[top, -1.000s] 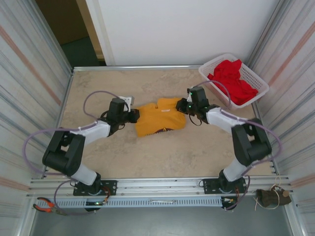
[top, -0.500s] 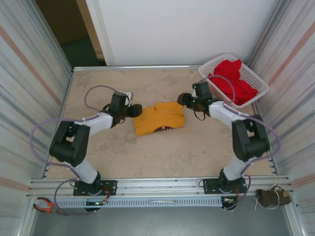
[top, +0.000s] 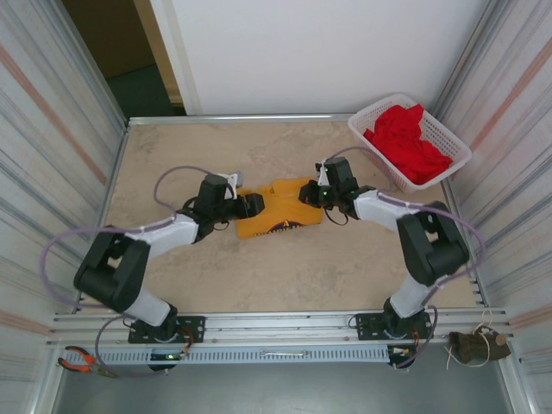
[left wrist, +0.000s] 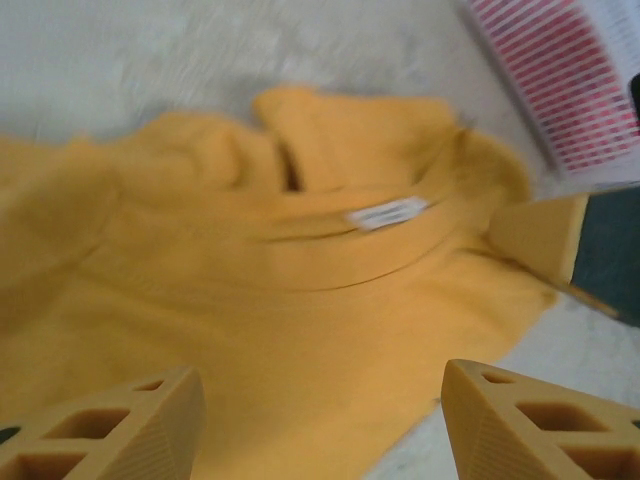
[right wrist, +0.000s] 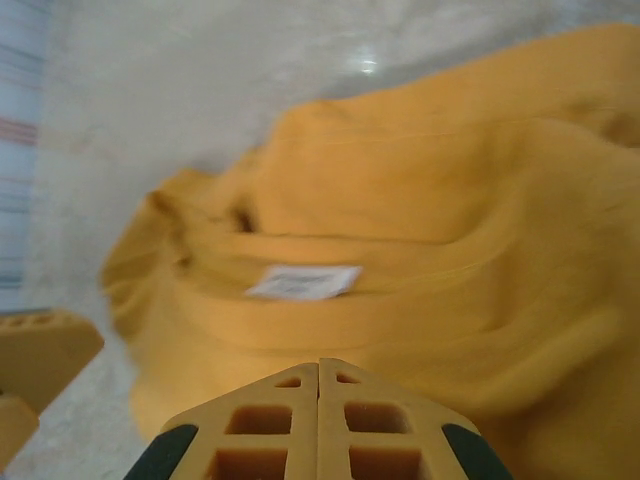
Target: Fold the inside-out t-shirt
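Inside-out t-shirt (top: pixel 283 216) lies crumpled on the surface (top: pixel 285 280) between both tools, collar (left wrist: pixel 310 268) ahead of each; left tool (left wrist: pixel 320 385) gapes above cloth, seemingly poised to grip, while right tool (right wrist: pixel 318 375) is closed, visibly holding nothing.

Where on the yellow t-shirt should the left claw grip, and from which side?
Likely the collar band beside the white label: a raised, doubled ridge on the rumpled t-shirt. Approach from the left arm's side, where the open left claw faces it.

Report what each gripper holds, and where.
Nothing visibly held: left gripper open above the t-shirt; right gripper shut, no cloth between its fingers.
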Robot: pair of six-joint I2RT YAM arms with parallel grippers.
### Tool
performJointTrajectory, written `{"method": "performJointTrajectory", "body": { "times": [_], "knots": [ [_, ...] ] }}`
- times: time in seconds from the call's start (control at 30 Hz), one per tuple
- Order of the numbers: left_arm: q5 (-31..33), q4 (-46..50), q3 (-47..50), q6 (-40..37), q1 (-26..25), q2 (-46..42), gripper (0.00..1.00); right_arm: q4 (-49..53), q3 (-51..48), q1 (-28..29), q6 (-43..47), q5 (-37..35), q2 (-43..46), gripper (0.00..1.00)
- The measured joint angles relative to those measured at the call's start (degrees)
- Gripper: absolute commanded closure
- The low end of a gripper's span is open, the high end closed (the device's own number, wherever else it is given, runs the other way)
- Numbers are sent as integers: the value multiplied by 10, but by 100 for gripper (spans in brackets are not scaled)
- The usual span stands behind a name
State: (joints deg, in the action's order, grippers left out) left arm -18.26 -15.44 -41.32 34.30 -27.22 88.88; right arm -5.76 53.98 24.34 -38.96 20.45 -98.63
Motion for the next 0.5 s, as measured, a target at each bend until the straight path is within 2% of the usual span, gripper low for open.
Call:
{"method": "performJointTrajectory", "body": {
  "times": [0.13, 0.27, 0.4, 0.5],
  "knots": [
    [-5, -18, 0, 2, 9, 68, 37, -49, 0, -42, -26, 8, -68, 99],
    [-21, -51, -6, 0, 27, 97, 38, -65, 0, -65, -46, 18, -96, 98],
    [-33, -54, -7, 1, 36, 96, 37, -63, -2, -69, -56, 24, -81, 98],
    [-37, -26, -13, 1, 34, 77, 36, -35, -2, -64, -55, 19, -34, 96]
  ]
}}
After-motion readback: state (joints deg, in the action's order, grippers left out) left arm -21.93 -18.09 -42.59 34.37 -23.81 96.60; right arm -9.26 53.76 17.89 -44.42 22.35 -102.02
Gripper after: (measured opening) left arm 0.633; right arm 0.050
